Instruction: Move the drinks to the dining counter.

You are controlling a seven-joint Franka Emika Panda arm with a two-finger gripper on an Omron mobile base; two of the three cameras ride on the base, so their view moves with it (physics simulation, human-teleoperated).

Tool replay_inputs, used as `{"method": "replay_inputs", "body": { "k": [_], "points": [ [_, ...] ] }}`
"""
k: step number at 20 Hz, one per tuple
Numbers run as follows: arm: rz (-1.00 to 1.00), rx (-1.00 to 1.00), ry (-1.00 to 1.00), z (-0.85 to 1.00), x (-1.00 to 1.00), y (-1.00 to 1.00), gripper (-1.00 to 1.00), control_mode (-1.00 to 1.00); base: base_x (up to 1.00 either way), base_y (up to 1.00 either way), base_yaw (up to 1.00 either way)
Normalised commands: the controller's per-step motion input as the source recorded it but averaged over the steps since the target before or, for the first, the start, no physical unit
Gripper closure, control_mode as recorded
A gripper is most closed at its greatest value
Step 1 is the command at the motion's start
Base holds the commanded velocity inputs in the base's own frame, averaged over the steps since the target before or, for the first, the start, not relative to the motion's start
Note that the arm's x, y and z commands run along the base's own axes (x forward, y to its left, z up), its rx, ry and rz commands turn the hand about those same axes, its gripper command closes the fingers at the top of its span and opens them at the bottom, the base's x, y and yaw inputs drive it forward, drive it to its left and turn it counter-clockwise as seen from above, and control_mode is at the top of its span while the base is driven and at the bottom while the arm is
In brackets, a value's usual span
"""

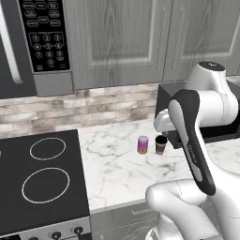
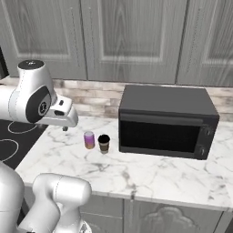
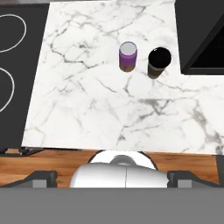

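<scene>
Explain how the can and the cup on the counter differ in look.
The can is purple fading to orange with a silver top; the cup is brown with a black lid. The can stands nearer the stove, the cup nearer the microwave. Both stand upright, side by side, on the marble worktop.

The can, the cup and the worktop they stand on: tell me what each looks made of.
The can: probably metal, given its flat silver top and smooth body fading purple to orange. The cup: looks like brown paper or card with a black, likely plastic, lid; the matte sides leave it open. The worktop: white marble look with grey veining, smooth finish.
</scene>
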Motion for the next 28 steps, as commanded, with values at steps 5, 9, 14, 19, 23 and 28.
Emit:
{"method": "replay_inputs", "body": {
  "k": [5,9,14,19,23,28],
  "points": [
    [0.0,0.0,0.0,0.0,0.0,0.0,-1.0,1.0,0.5,0.17,-0.2],
    [0.0,0.0,0.0,0.0,0.0,0.0,-1.0,1.0,0.51,0.34,-0.21],
    [0.0,0.0,0.0,0.0,0.0,0.0,-1.0,1.0,0.49,0.24,-0.17],
    [0.0,0.0,0.0,-0.03,0.07,0.0,-1.0,-1.0,0.21,0.09,-0.05],
    [0.0,0.0,0.0,0.0,0.02,0.0,-1.0,-1.0,0.0,0.0,0.0],
    [0.0,-0.01,0.0,-0.1,0.1,0.0,-1.0,-1.0,0.0,0.0,0.0]
  ]
}}
